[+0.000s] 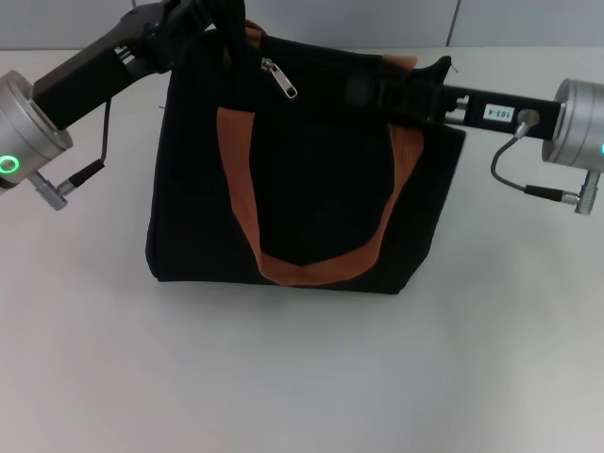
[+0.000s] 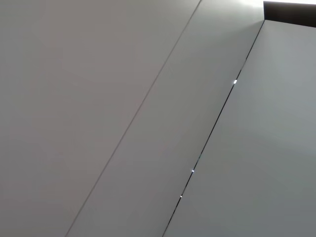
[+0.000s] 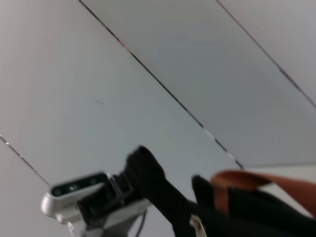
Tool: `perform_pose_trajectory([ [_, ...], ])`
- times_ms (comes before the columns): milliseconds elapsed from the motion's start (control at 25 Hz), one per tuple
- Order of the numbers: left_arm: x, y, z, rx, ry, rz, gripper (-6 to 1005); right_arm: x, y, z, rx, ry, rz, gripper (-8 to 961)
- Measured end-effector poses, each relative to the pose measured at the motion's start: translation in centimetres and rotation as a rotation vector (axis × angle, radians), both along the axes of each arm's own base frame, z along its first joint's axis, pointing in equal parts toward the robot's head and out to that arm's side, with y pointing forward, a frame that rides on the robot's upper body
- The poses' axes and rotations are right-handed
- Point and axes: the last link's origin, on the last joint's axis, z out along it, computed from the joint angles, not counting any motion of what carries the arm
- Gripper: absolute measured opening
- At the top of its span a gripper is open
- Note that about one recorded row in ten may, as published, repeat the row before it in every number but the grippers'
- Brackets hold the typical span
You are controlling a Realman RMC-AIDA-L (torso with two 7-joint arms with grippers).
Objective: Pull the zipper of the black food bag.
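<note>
One silver zipper (image 1: 280, 79) pull hangs near the upper left edge of the black food bag (image 1: 311, 170), standing on the white table (image 1: 302, 377). Left gripper (image 1: 225, 30) at the bag's top left corner, right gripper (image 1: 401, 87) at its top right corner; left holds the bag; grip on right: cannot tell.

Black food bag (image 1: 311, 179): all black, no pattern. Straps (image 1: 238, 179) on bag: orange-brown, U shape on front. Zipper (image 1: 280, 79): shiny silver tab. Table (image 1: 302, 377): plain white. Both arms: black, silver round ends; left arm (image 1: 38, 113) has green light ring. Wall: pale grey.
</note>
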Motion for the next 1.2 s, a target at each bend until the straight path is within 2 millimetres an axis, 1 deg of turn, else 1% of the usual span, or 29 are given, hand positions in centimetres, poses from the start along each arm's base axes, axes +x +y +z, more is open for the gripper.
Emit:
perform_pose_trajectory([
  [200,0.8,0.1,-0.2,-0.009,-0.007,-0.028,40,-0.6,-0.5,0.2,0.09,0.041,0.078,9],
  [400,1.8,0.2,-0.7,-0.035,-0.009,-0.063,41,-1.1,-0.4,-0.3,0.099,0.032,0.106,17],
  [720,2.7,0.5,-1.1,-0.053,-0.003,-0.091,42,-1.3,-0.6,-0.8,0.097,0.02,0.126,202],
  [960,2.8,0.5,-1.2,-0.057,0.002,-0.093,43,-1.8,-0.5,-1.0,0.083,0.017,0.149,404],
  [1200,2.8,0.5,-1.3,-0.057,0.004,-0.093,43,-2.3,-0.8,-0.9,0.054,0.041,0.164,454],
])
